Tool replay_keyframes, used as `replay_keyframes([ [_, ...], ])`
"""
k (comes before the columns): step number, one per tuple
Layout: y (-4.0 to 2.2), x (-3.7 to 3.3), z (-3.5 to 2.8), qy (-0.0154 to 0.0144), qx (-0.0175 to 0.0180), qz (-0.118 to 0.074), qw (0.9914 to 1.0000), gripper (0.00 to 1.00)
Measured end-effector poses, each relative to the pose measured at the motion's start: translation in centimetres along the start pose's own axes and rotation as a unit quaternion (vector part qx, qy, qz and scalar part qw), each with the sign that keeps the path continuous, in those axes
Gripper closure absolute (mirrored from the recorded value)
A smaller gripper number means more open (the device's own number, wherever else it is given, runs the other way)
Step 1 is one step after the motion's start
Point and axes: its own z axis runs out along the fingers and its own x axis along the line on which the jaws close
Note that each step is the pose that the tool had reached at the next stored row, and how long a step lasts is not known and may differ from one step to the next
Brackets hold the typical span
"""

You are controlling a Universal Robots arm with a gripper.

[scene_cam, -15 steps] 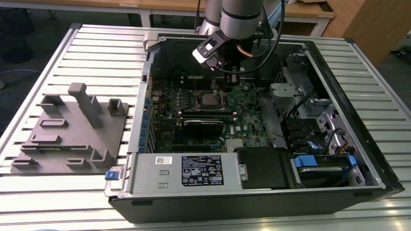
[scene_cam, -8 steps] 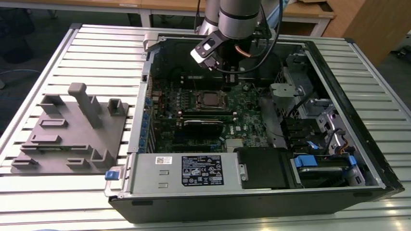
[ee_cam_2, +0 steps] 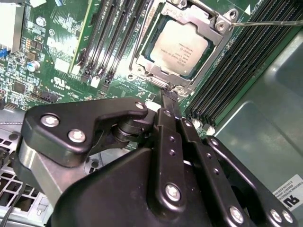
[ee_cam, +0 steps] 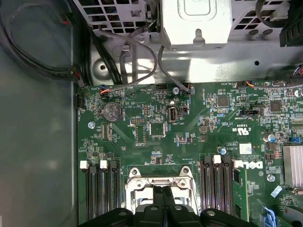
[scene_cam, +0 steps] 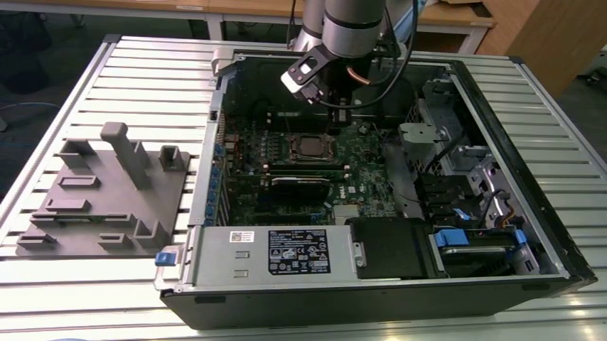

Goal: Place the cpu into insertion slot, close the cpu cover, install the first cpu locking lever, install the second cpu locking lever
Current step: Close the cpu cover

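Observation:
The cpu (ee_cam_2: 182, 47), a pale silver square, lies in the insertion slot (scene_cam: 308, 147) on the green motherboard (ee_cam_2: 61, 52). The cpu cover (ee_cam_2: 209, 22), a metal frame with an open centre, lies flat over the chip's edges. A thin locking lever (ee_cam_2: 270, 21) runs out from one corner of the socket. My gripper (ee_cam_2: 168, 97) is shut, its black fingers (ee_cam: 163, 201) pressed together. Its tip sits right at the socket's rim, beside a small metal tab. In the exterior view the gripper (scene_cam: 334, 122) hangs just behind the socket inside the open case.
Long black memory slots (ee_cam_2: 241, 71) flank the socket on both sides. A black card (scene_cam: 301, 182) and a power supply (scene_cam: 275, 252) lie nearer the case front. Cables and a metal bracket (ee_cam: 196, 23) sit beyond the board. A grey fixture (scene_cam: 104, 192) stands on the table at the exterior view's left.

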Motion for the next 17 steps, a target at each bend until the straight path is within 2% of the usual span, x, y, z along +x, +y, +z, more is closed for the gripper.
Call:
replay_keyframes([
  [3, 0.0, 0.0, 0.01, 0.0, 0.0006, 0.0, 1.0, 0.89],
  [4, 0.01, 0.01, 0.03, 0.0001, 0.0026, 0.0, 1.0, 0.89],
  [6, 0.01, 0.0, 0.06, -0.0004, 0.0128, 0.0, 0.99992, 0.89],
  [7, 0.0, 0.0, 0.05, -0.0007, 0.0143, 0.0, 0.9999, 0.89],
  [13, -0.12, -0.01, 0.08, -0.0006, 0.0143, 0.0, 0.9999, 0.89],
  [17, -0.97, -0.05, 0.19, -0.0006, 0.0141, 0.0, 0.9999, 0.89],
])
